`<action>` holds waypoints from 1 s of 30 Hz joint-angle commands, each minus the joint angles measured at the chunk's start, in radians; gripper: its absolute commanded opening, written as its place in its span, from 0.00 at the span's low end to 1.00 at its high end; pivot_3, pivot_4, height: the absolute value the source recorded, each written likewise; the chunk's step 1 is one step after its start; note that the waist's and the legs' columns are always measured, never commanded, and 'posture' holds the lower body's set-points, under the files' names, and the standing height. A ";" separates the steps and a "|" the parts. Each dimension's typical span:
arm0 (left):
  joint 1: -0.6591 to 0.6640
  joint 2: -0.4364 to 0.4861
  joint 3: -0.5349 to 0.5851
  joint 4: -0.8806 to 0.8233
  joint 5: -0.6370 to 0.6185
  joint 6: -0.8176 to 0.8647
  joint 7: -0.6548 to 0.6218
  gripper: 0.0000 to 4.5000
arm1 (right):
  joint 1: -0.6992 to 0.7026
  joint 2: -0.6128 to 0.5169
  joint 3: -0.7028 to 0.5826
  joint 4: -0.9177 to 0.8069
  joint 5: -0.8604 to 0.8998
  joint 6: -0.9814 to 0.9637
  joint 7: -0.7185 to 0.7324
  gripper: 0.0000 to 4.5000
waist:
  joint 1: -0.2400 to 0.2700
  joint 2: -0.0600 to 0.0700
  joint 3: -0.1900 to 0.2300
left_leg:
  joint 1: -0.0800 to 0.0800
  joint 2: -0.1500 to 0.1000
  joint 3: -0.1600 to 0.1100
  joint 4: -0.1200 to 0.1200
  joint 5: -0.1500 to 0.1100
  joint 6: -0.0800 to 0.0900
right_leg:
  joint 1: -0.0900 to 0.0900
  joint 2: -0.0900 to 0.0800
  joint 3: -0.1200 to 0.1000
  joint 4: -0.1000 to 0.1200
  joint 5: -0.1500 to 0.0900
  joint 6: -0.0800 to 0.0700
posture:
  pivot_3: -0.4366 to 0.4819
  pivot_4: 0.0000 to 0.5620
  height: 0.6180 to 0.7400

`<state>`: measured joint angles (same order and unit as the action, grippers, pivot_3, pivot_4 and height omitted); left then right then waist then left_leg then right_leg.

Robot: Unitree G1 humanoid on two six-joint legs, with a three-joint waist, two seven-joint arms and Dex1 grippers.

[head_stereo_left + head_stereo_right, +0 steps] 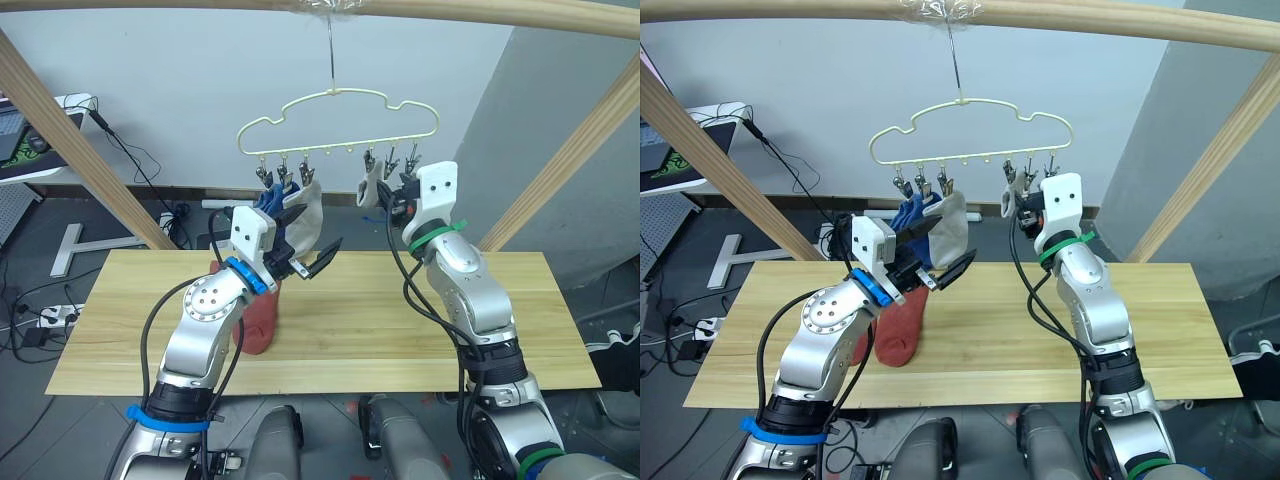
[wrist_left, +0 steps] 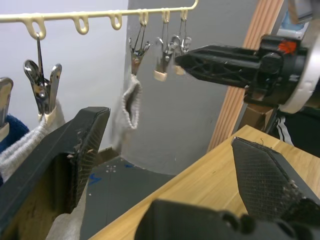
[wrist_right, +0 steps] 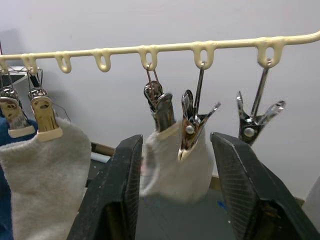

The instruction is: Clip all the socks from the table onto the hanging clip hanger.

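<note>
A red sock (image 1: 902,325) lies on the table (image 1: 1140,340), long axis running 12 to 6, cuff toward 12, just below the left gripper (image 1: 945,255), the nearer one, jaws apart and empty. Beyond, the right gripper (image 3: 175,165) brackets a grey sock (image 3: 175,165) on the hanger (image 1: 970,125), fingers apart.

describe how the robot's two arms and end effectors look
Both arms are silver metal with black cables along them. The left arm has blue bands, the right arm green ones. Each carries a white wrist block and an end effector with two black, ribbed fingers.
</note>
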<state>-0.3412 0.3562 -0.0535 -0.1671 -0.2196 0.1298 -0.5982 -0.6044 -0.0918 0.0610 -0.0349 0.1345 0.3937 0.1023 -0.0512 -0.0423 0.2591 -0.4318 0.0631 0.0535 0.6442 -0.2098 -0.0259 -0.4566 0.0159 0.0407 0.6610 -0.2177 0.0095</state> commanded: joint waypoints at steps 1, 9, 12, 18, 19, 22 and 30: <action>-0.018 0.002 0.014 -0.056 -0.011 0.002 0.007 1.00 | -0.034 0.010 -0.021 0.009 -0.013 -0.049 -0.009 0.50 | 0.001 0.000 0.000 | 0.000 0.000 0.000 0.000 0.000 0.000 | 0.000 0.000 0.000 0.000 0.000 0.000 | 0.48 0.48 1.00; -0.039 0.002 0.020 -0.075 -0.018 0.025 0.012 1.00 | -0.116 0.017 -0.060 0.159 -0.029 -0.108 -0.030 0.50 | 0.003 0.000 0.000 | 0.000 0.000 0.000 0.000 0.000 0.000 | 0.000 0.000 0.000 0.000 0.000 0.000 | 0.49 0.48 1.00; -0.046 0.001 0.022 -0.081 -0.020 0.034 0.017 1.00 | -0.147 0.018 -0.071 0.216 -0.036 -0.134 -0.030 0.50 | 0.004 0.000 0.000 | 0.000 0.000 0.000 0.000 0.000 0.000 | 0.000 0.000 0.000 0.000 0.000 0.000 | 0.50 0.48 1.00; -0.049 0.004 0.021 -0.092 -0.025 0.041 0.022 1.00 | -0.181 0.023 -0.076 0.268 -0.039 -0.168 -0.022 0.50 | 0.006 0.000 0.000 | 0.000 0.000 0.000 -0.001 0.000 0.000 | 0.000 0.000 0.001 -0.001 0.000 0.000 | 0.50 0.48 1.00; -0.049 0.004 0.021 -0.094 -0.026 0.042 0.023 1.00 | -0.189 0.025 -0.075 0.277 -0.040 -0.174 -0.021 0.50 | 0.005 0.000 0.000 | 0.000 0.000 0.000 -0.001 0.000 0.000 | 0.000 0.000 0.001 -0.001 0.000 0.000 | 0.50 0.48 1.00; -0.057 0.003 0.022 -0.096 -0.029 0.045 0.025 1.00 | -0.211 0.039 -0.070 0.292 -0.032 -0.183 -0.015 0.50 | 0.006 0.000 0.000 | 0.000 0.000 0.000 -0.001 0.000 0.000 | 0.000 0.000 0.001 -0.001 0.000 0.000 | 0.50 0.48 1.00; -0.081 -0.003 0.023 -0.102 -0.035 0.056 0.029 1.00 | -0.227 0.075 -0.076 0.306 -0.018 -0.185 0.001 0.50 | 0.011 0.001 0.000 | 0.000 0.000 0.000 -0.001 0.000 0.000 | 0.000 0.000 0.000 -0.001 0.000 0.000 | 0.50 0.48 1.00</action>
<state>-0.4060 0.3562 -0.0473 -0.2271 -0.2409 0.1904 -0.5774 -0.8058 -0.0221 -0.0015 0.2879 0.1025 0.2280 0.1008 -0.0399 -0.0418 0.2596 -0.4320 0.0633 0.0536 0.6430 -0.2098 -0.0259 -0.4567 0.0157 0.0412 0.6599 -0.2177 0.0094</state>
